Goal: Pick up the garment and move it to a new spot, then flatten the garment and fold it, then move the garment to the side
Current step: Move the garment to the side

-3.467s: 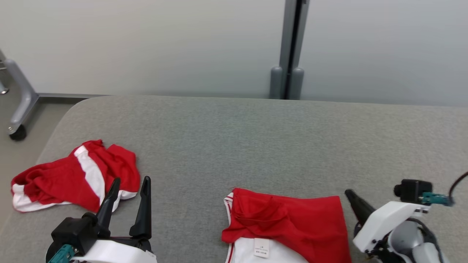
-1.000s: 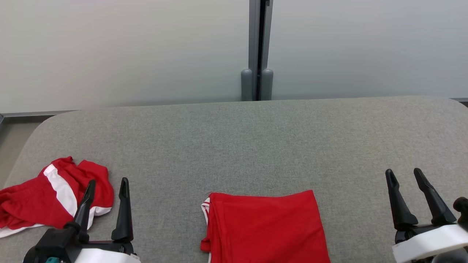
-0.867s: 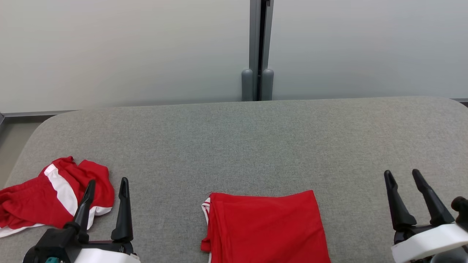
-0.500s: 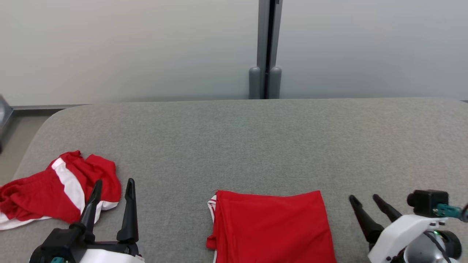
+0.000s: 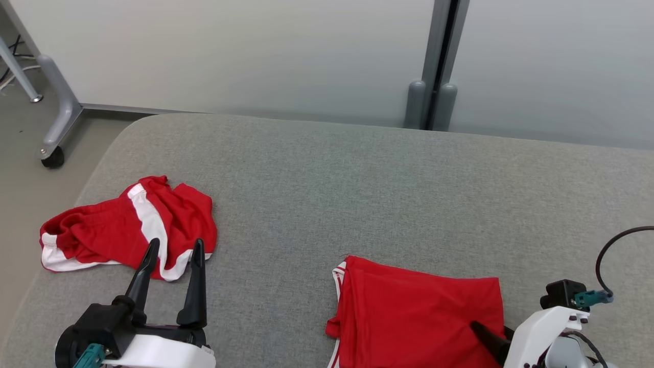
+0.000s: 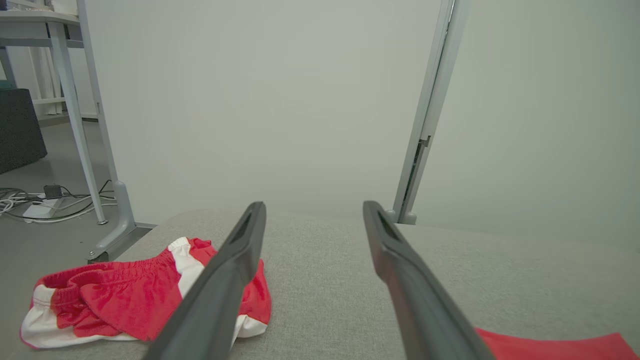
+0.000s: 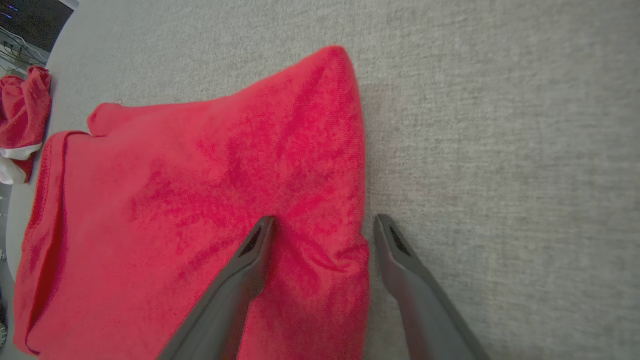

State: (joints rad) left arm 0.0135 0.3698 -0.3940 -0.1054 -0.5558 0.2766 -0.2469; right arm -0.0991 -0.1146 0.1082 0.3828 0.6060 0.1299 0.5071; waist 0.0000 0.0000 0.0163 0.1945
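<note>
The garment (image 5: 419, 312), folded at lower right, is being straddled at its edge by the right pincer (image 7: 324, 219), fully spread, empty; the fold is being endangered if one layer alone is caught.

The folded red garment (image 5: 419, 301) lies toward the near side of the grey padded table (image 5: 327, 194). Its near part runs off the bottom of the head view, so its full outline cannot be told. From the right wrist, the right gripper (image 7: 324, 220) straddles the garment's right edge; whether the finger over the cloth touches it cannot be told. In the head view one dark finger (image 5: 485, 335) shows, the other hidden behind the white wrist. The left gripper (image 5: 176, 244) hides part of the crumpled red and white garment (image 5: 102, 235) near the table's left edge. The table's right end is cut off.
</note>
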